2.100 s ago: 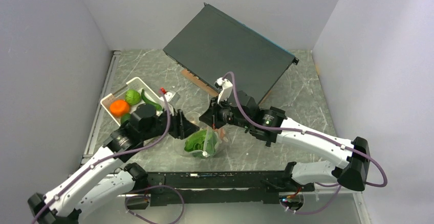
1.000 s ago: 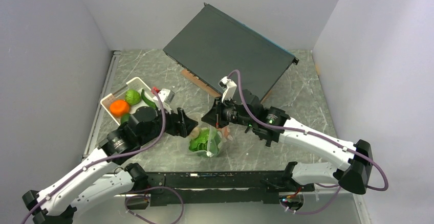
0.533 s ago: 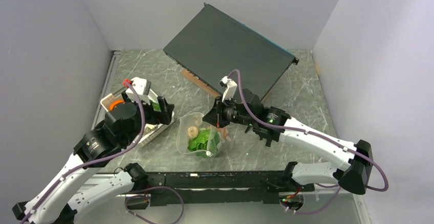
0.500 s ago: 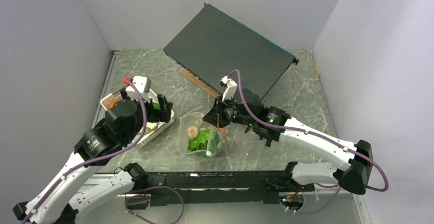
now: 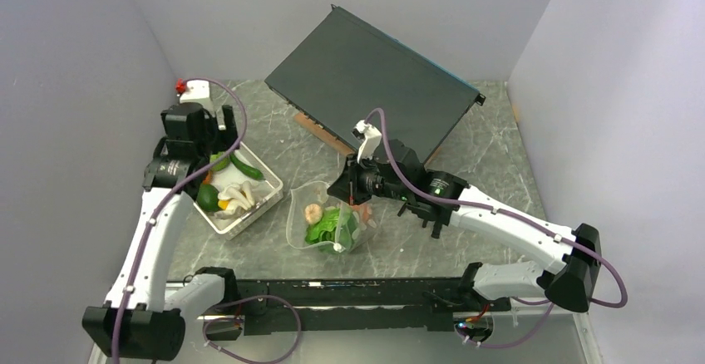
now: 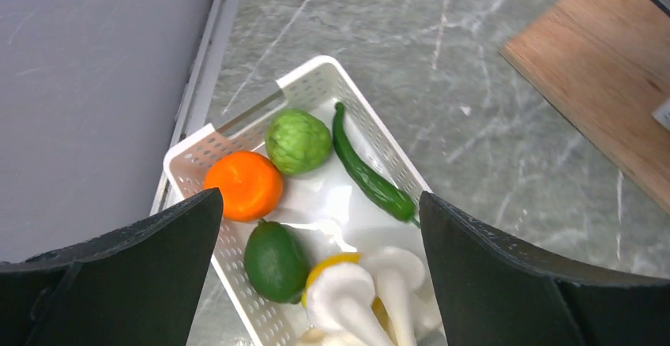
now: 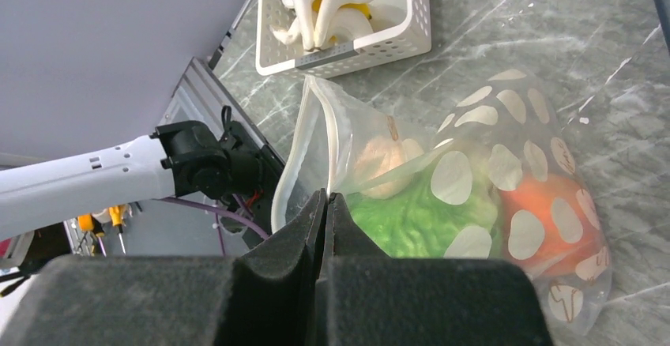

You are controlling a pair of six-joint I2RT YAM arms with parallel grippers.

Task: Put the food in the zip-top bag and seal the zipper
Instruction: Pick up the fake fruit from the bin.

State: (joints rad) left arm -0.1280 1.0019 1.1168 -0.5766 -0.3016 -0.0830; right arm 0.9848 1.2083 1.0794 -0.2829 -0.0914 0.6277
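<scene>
clear soft bag [image 5: 326,224] printed with white dots, lying on the grey table [image 5: 499,156] between the arms, just right of the basket [image 5: 253,212]. mouth gaping toward the basket, whitish zipper [image 7: 335,141] curling along its rim, unsealed. inside: green lettuce [image 7: 403,220], a pale garlic bulb near the mouth, and something orange-red [image 7: 545,220] deep at the closed end, blurred by the plastic.

right gripper [image 7: 325,200] clenched on the bag's rim at the zipper, lifting that edge.

left gripper [image 6: 320,197] released, jaws spread wide, hanging above the basket's far end and touching nothing. in the basket: orange [image 6: 243,186], two round green fruits [image 6: 298,141] [image 6: 275,261], slim green chili pepper [image 6: 371,176] along one wall, white mushrooms [image 6: 363,291] over a sliver of yellow lemon [image 6: 340,263].

white label [image 6: 662,114] beside a wood board [image 6: 600,101], cropped at the edge of the left wrist view, unreadable.
</scene>
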